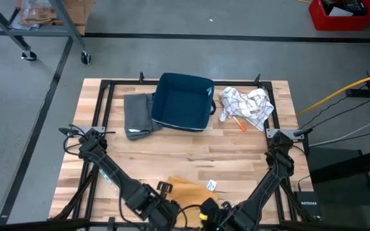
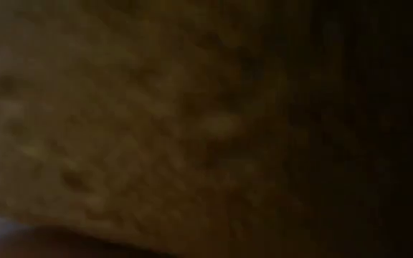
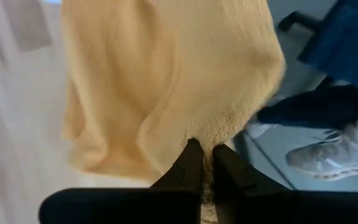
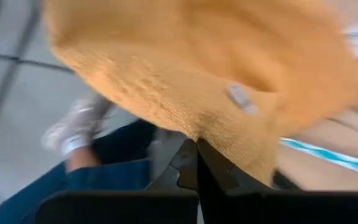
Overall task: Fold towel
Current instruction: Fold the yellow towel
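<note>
The yellow towel (image 1: 186, 188) lies near the table's near edge, with a small white tag (image 1: 211, 185) on it. It fills the left wrist view (image 3: 166, 81) and the right wrist view (image 4: 216, 68), and its cloth (image 2: 156, 122) covers the low view. My left gripper (image 1: 162, 206) (image 3: 204, 163) and my right gripper (image 1: 209, 210) (image 4: 197, 155) stand close together at the towel's near side, each shut on it. My left gripper pinches the towel's edge (image 3: 211, 138) between its two fingers; one layer or several, I cannot tell. The cloth spreads away from the fingertips in slack folds. My right gripper pinches the towel's edge (image 4: 199, 132) between its two shut fingers, not far from the white tag (image 4: 240, 98). The cloth bulges outward from the fingertips, slack.
A dark blue bin (image 1: 184, 101) sits at the far middle, a folded grey cloth (image 1: 138, 114) to its left, a white patterned cloth (image 1: 246, 106) and an orange pen (image 1: 239, 124) to its right. A person's legs and sneakers (image 3: 328, 155) show beyond the near edge.
</note>
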